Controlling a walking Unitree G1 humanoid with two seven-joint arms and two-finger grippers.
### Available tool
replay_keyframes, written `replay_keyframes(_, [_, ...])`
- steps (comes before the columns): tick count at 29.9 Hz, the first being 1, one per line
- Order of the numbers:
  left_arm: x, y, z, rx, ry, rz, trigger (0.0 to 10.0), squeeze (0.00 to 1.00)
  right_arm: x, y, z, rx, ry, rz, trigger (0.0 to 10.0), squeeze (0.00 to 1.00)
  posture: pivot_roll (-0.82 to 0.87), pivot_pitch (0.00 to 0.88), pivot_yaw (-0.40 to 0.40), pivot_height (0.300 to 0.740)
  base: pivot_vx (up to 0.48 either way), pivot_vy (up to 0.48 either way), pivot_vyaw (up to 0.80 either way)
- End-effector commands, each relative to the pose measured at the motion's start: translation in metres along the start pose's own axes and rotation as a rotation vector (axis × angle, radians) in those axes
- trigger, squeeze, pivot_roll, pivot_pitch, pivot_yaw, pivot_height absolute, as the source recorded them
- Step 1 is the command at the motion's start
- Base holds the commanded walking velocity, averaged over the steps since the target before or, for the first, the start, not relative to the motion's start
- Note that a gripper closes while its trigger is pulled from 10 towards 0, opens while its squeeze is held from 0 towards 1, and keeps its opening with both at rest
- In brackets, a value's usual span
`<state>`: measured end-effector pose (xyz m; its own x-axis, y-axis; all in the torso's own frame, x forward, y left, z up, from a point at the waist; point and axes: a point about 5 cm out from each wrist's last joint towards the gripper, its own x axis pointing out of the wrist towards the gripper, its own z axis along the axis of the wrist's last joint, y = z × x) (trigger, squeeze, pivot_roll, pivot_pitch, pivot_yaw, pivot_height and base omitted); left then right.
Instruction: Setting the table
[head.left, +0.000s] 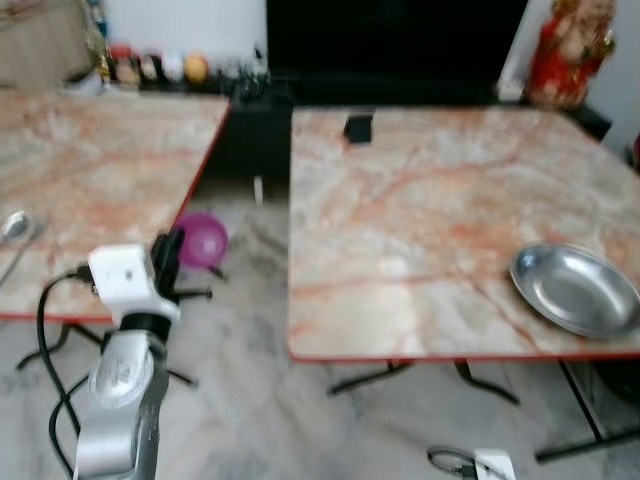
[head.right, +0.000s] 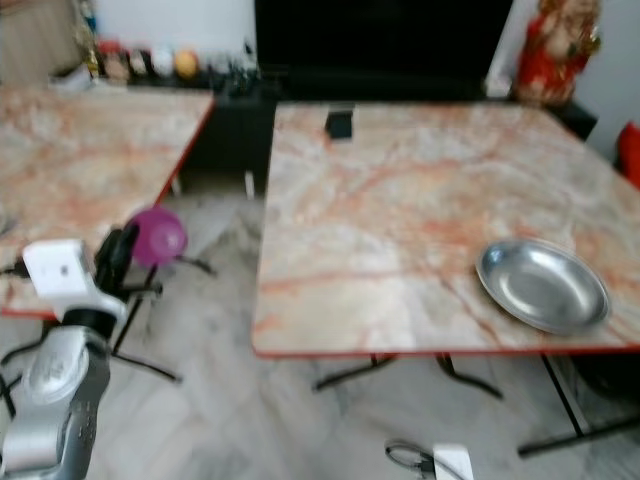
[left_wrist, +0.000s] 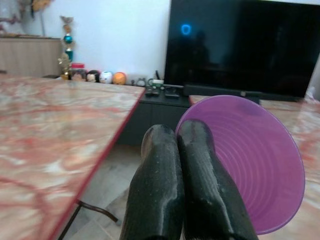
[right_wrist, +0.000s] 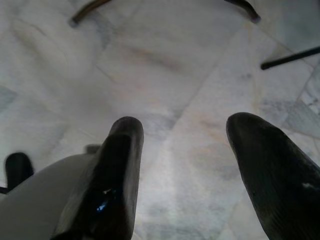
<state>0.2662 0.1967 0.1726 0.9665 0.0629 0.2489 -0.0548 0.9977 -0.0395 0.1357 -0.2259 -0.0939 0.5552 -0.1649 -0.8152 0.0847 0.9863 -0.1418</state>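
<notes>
The purple bowl (left_wrist: 250, 165) hung tipped on its side over the floor in the gap between the two marble tables, its open mouth turned back toward the robot. The left gripper (left_wrist: 184, 150) held it, both fingers pressed together on the rim. A steel plate (head.left: 574, 289) lay near the middle of the right table's front edge. The right gripper (right_wrist: 185, 160) hung over the tiled floor (right_wrist: 175, 60), fingers spread wide and holding nothing.
</notes>
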Motion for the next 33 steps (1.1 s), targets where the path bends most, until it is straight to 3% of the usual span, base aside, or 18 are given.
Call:
replay_keyframes(1, [0.002,-0.004,0.003,-0.009,-0.015,-0.016,10.0,0.00,-0.001,-0.007,-0.001,0.009,0.000,-0.017,10.0,0.00,-0.01,0.000,0.004,0.740,0.000,-0.405,0.00])
replay_keyframes(11, [0.002,0.002,0.003,0.026,-0.015,-0.023,10.0,0.00,-0.001,-0.007,-0.002,0.002,0.002,-0.013,10.0,0.00,-0.01,0.000,0.005,0.740,0.000,-0.404,0.00])
replay_keyframes(18, [0.000,0.019,0.006,0.144,-0.001,-0.070,10.0,0.00,-0.001,-0.006,-0.002,0.002,0.006,-0.008,10.0,0.00,-0.01,0.000,0.005,0.740,0.000,-0.401,0.00])
replay_keyframes(24, [0.002,0.033,0.009,0.195,0.006,-0.067,10.0,0.00,-0.001,-0.007,-0.002,0.000,0.008,-0.006,10.0,0.00,-0.01,0.000,0.002,0.740,0.000,-0.396,0.00])
replay_keyframes(33, [0.001,0.028,0.003,0.180,0.026,-0.073,10.0,0.00,0.000,-0.008,0.000,-0.002,0.007,-0.007,10.0,0.00,0.00,0.000,-0.005,0.740,0.000,-0.340,0.00])
